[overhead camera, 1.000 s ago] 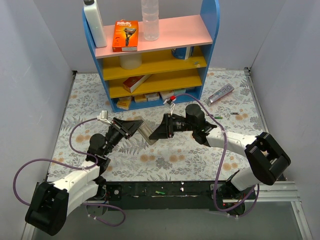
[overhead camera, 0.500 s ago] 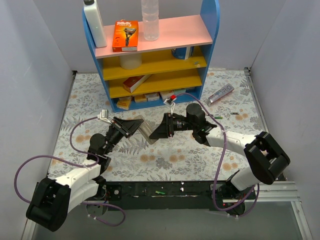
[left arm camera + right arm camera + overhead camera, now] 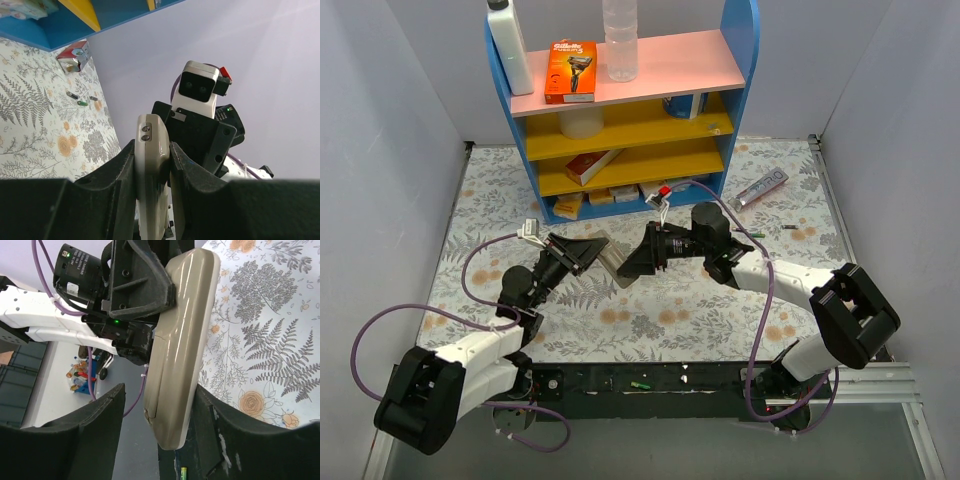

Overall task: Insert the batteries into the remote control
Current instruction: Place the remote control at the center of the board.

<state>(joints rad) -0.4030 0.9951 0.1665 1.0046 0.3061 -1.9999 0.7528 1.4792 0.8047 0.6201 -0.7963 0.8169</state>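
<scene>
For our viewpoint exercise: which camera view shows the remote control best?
Right wrist: the remote control appears large, its back seen lengthwise. Left wrist shows only its narrow edge; top external shows it small and distant.

Top view: even, bright overhead light is falling; arms are casting only faint, soft shadows on the table (image 3: 660,320). Right wrist view: pale glare streaks are running along the remote control (image 3: 187,315). Left wrist view: the wall (image 3: 250,40) is washing out toward upper right; bottom foreground is rendering near-black.
</scene>
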